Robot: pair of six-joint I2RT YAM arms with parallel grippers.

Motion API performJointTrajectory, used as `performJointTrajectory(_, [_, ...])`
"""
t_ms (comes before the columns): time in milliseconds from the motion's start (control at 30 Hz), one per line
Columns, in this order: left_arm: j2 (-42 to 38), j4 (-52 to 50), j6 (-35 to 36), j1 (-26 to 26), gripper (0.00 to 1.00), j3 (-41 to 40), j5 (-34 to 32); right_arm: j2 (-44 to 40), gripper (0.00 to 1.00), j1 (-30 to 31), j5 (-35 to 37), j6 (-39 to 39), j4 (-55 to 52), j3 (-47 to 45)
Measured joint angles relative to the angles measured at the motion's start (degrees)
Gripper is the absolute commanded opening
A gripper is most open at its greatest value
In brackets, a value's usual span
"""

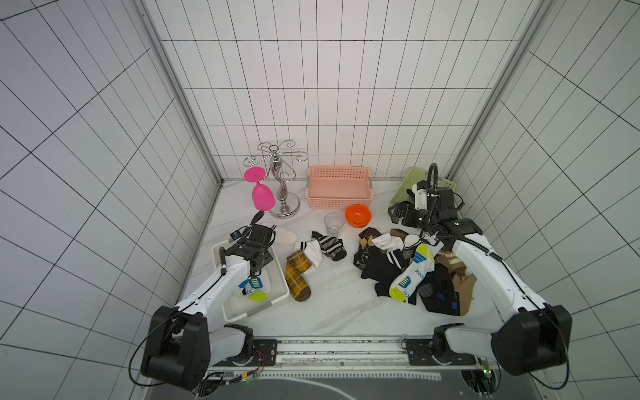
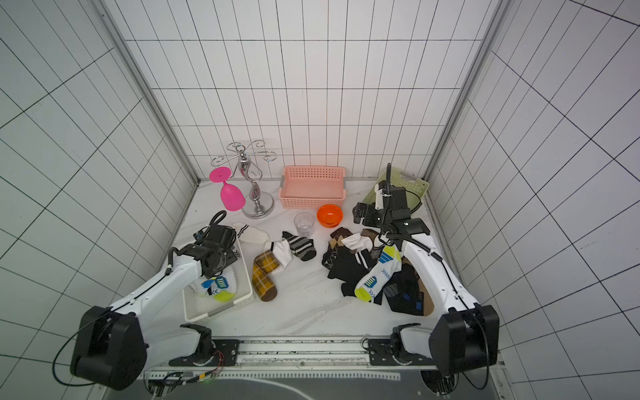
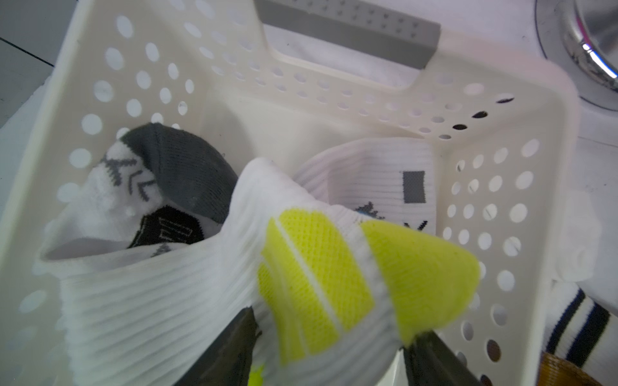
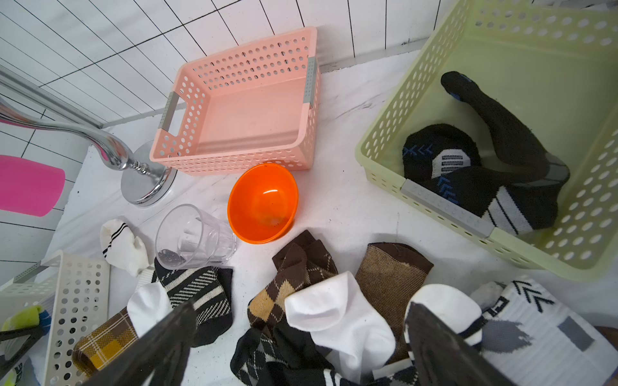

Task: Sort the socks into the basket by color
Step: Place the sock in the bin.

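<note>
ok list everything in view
white basket: 1, white, front left
white socks: at least 2, yellow or grey marks, inside it
pink basket: 1, pink, back centre, empty
green basket: 1, pale green, back right
black socks: count unclear, blue, grey marks, inside it
loose socks: uncountable tangle, white, black, brown, centre
bowl: 1, orange, before pink basket
glass: 1, clear, beside bowl
goblet: 1, pink, inverted by rack
rack: 1, chrome, back left
left gripper: 1, black, open over white basket
right gripper: 1, black, open above loose socks
</note>
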Motion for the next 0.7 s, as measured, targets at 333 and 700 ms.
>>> performJointTrajectory(333, [-2.3,1.4,1.9,-4.5,0.7,2.4,-1.1,0.7,0.99,0.3,-0.4,-0.1,0.0,0.0])
performJointTrajectory(700, [-7.8,6.8,9.8,-12.4,0.7,7.1,-2.0,5.2,0.81,3.7,-2.4,-2.0,-2.7,0.0])
